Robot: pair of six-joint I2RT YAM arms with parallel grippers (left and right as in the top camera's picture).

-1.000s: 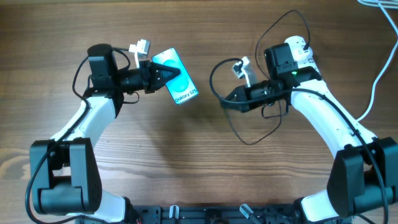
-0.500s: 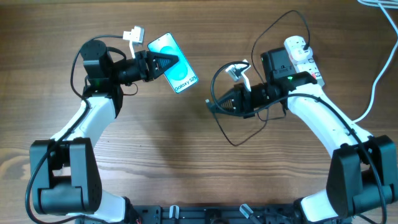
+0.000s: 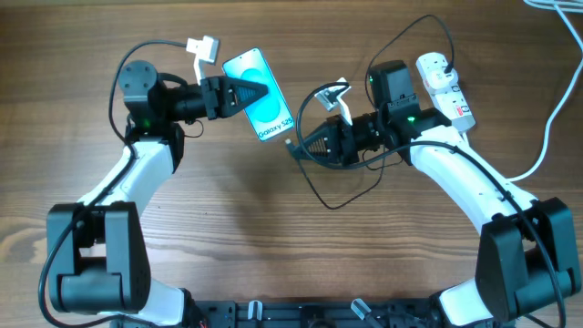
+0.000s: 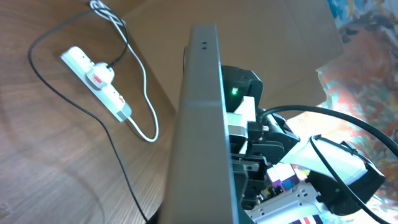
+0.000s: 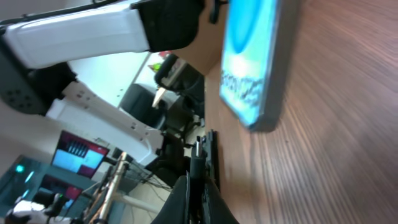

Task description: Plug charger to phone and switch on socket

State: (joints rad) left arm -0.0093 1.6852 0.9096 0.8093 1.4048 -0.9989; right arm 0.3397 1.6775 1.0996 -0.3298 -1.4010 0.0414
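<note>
- The plugging-in step is judged to be in hand; nothing is seen at the socket (image 3: 448, 89) to suggest that switching on has begun.
- The phone (image 3: 264, 114) is held by the left gripper (image 3: 239, 94), whose jaws are closed on its middle. It is lifted off the table (image 3: 228, 237) and tilted, with the "Galaxy S25" end pointing down toward the right arm.
- The plug end of the charger (image 3: 333, 207) is pinched in the right gripper (image 3: 303, 147), jaws closed. The rest of the cable trails in loose loops beneath and behind that arm, back toward the socket.
- From overhead the plug tip is seen just beside the phone's lower corner and apart from it. It is not yet inserted.
- In the right wrist view the phone's bottom edge hangs above and ahead of the fingers, off to one side of their line. The port itself cannot be made out.
- In the left wrist view the phone is seen edge-on, with the right arm close behind it.
- The socket lies at the far right of the table, well apart from both grippers, with no gripper touching it.
- The next move is judged to call for fine alignment. The tip must be brought square to the bottom edge and centred on the port, then pushed straight in while the phone is held firm.
- A skewed approach could make the tip slide off the edge or twist the phone in its grip.
- The slack cable could snag on the right arm when the socket is reached for afterwards.
</note>
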